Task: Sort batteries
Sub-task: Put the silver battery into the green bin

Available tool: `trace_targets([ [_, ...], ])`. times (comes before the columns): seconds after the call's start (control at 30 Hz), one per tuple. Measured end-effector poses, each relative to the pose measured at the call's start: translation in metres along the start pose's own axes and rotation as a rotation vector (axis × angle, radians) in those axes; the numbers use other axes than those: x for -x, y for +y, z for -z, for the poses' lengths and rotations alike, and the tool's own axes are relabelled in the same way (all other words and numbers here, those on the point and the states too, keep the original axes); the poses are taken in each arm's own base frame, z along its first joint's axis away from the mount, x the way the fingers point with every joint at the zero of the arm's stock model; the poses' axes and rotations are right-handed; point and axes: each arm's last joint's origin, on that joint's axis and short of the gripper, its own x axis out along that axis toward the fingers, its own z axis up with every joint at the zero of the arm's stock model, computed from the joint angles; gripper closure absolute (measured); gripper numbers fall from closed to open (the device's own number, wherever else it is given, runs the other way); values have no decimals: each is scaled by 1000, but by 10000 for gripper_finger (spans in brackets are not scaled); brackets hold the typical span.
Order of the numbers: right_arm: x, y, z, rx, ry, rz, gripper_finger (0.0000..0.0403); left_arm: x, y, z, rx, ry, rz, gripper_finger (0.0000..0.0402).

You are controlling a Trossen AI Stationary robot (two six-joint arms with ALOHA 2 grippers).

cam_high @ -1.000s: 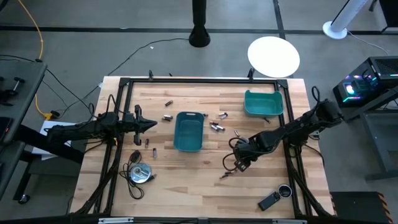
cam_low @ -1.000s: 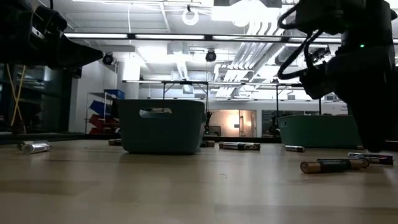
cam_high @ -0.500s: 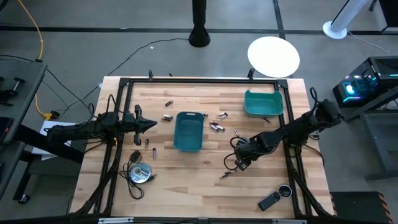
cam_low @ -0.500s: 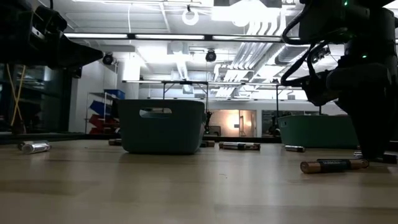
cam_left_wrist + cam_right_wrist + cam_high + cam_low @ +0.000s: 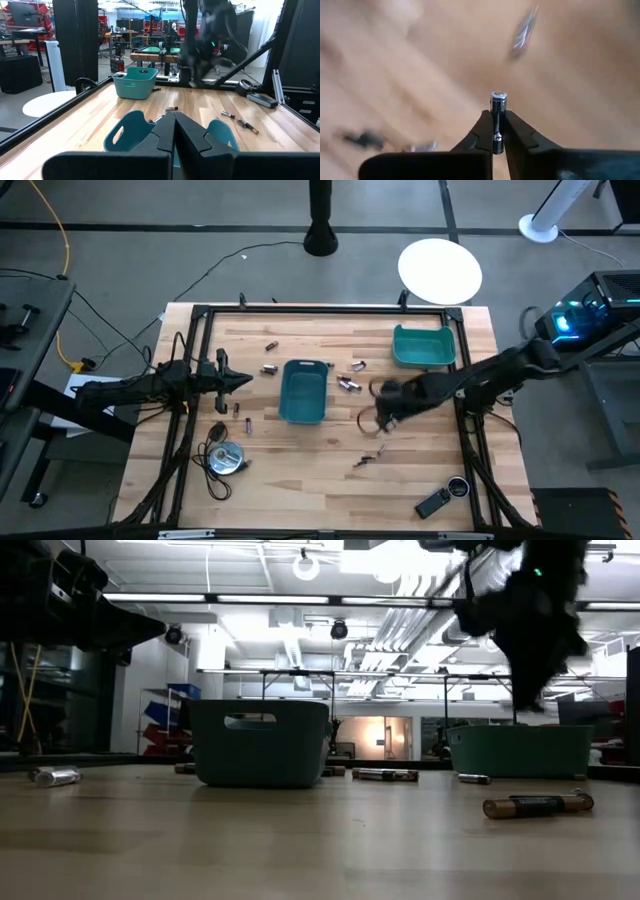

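Small cylindrical batteries lie scattered on the wooden table, among them a pair (image 5: 348,383) beside the middle teal bin (image 5: 304,391) and one (image 5: 535,805) toward the near right. A second teal bin (image 5: 424,345) stands at the far right. My right gripper (image 5: 498,117) (image 5: 384,418) hangs above the table, right of the middle bin, shut on a silvery battery (image 5: 498,102). My left gripper (image 5: 245,381) hovers shut at the table's left, its fingers (image 5: 175,122) empty. My right gripper pinches the silvery battery between its two fingers, on the battery's sides (image 5: 498,116). The fingers point down at the table and the battery lies along them. Its capped end (image 5: 498,95) sticks out past the fingertips. It is lifted clear of the table.
A round silver disc with a black cable (image 5: 225,458) lies near left. A black remote-like device (image 5: 433,502) and a small round item (image 5: 458,486) lie near right. More batteries (image 5: 268,368) lie left of the middle bin.
My right gripper has shut on a battery that lay on the near right of the table. It has risen with the battery, clear of the table, and moved toward the far edge. The neighbouring battery stays where it lay.
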Motion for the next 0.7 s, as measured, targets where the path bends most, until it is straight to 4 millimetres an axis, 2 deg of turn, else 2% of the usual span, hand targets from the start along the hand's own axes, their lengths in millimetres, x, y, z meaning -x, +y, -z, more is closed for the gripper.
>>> trace_targets([
  [0.17, 40, -44, -37, -151, -223, 121, 391, 0, 0, 0, 0, -4, -1, 401],
  [0.23, 43, -65, -45, -215, -244, 193, 392, 0, 0, 0, 0, -4, -1, 401],
  [0.37, 43, -91, -64, -297, -291, 257, 377, 0, 0, 0, 0, -4, -1, 401],
  [0.53, 37, -110, -80, -310, -271, 306, 304, 0, 0, 0, 0, -1, -1, 401],
  [0.7, 36, -122, -87, -375, -269, 315, 223, 0, 0, 0, 0, 0, -1, 401],
])
